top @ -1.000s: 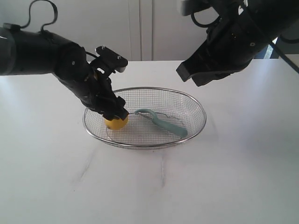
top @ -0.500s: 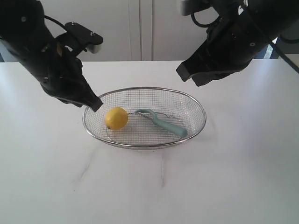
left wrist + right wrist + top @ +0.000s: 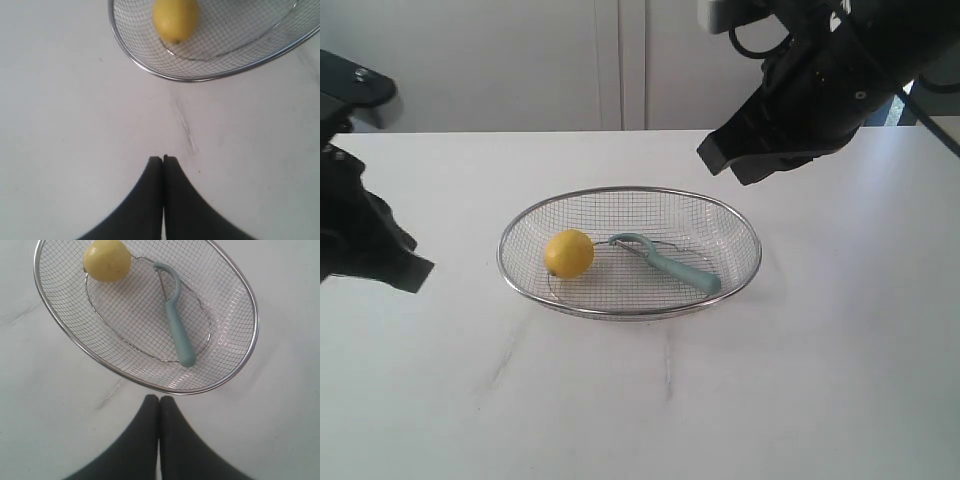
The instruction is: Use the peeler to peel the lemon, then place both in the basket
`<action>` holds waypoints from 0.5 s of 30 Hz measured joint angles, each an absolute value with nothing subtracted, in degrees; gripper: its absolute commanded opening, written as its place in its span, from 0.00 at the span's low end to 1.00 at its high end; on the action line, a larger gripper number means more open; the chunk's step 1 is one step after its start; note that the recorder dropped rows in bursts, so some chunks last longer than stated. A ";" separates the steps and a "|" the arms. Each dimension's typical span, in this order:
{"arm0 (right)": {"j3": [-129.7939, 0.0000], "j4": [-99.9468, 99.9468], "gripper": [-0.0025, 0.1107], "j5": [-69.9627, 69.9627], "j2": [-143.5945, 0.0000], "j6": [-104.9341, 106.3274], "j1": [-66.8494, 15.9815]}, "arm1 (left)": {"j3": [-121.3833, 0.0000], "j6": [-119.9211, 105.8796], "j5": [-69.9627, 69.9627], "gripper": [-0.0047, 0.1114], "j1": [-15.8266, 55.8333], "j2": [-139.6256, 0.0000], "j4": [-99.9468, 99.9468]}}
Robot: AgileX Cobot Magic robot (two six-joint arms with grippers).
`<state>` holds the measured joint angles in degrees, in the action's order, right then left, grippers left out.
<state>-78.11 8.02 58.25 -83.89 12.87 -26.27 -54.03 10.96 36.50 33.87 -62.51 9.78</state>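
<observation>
Left claw [image 3: 163, 158] withdrawn, lemon [image 3: 569, 253], peeler [image 3: 665, 262] in basket [image 3: 630, 190]

Bright even room light, white table [image 3: 650, 400] nearly blown out, faint soft shadow under basket [image 3: 630, 312], small glints on its rim, black arms [image 3: 820, 90] crushed to silhouette, left wrist view hazy, right wrist view sharper

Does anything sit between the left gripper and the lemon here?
Only the near rim of the basket lies between the left gripper and the lemon, which sits inside it. Nothing else shows on the table between them.
</observation>
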 measured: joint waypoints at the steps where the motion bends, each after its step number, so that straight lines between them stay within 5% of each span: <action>1: -78.11 8.02 0.02 58.25 -83.89 12.87 -26.27 | -53.87 11.49 36.77 0.04 33.87 -61.04 9.56; 15: -78.11 8.02 0.02 58.25 -83.89 12.82 -26.27 | -53.71 12.79 37.05 0.04 33.87 -49.94 5.64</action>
